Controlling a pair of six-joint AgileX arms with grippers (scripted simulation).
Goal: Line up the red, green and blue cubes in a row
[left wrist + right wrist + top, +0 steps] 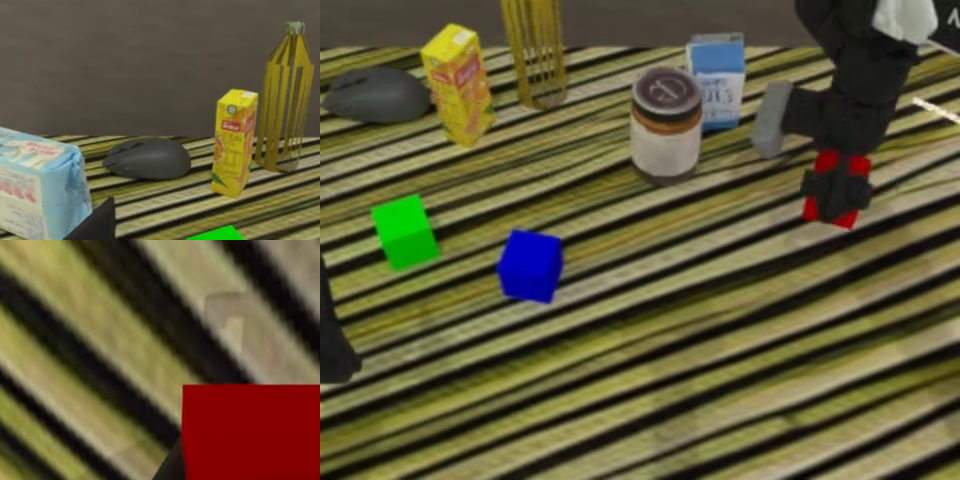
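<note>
The red cube (817, 208) is at the right of the table, right of the jar, with my right gripper (836, 190) down over it and shut on it. In the right wrist view the red cube (250, 432) fills the corner beside one dark finger (171, 466). The green cube (405, 232) sits at the left, and the blue cube (531, 265) lies just right of it and slightly nearer. My left gripper (332, 350) is parked at the left edge, open. In its wrist view only one finger (97, 222) and the green cube's top (215, 234) show.
Along the back stand a dark mouse (378, 95), a yellow juice carton (458, 85), a yellow wire bottle shape (533, 50), a jar (665, 125) and a blue-and-white carton (717, 80). A pale blue packet (37, 185) shows in the left wrist view.
</note>
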